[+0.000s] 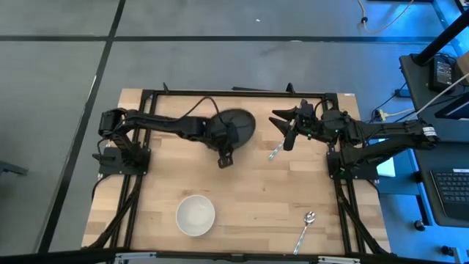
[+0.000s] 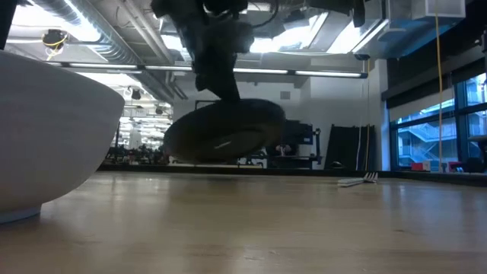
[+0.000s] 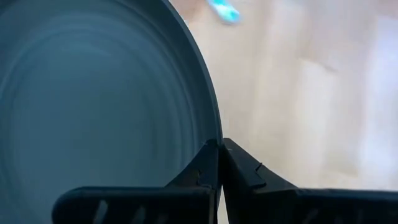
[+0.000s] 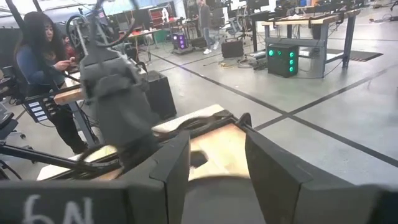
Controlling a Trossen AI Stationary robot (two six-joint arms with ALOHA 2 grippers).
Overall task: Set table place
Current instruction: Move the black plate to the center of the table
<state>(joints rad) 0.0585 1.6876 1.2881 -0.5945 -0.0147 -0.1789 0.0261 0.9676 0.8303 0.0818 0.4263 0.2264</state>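
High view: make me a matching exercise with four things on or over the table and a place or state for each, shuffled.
Things:
1. dark plate
2. white bowl
3. spoon
4. fork

Places or states:
A. lying beside the right gripper
B. clamped at its rim by the left gripper, off the table
C. standing at the near edge, left of centre
D. lying at the near right corner

Pairs: 1-B, 2-C, 3-D, 4-A
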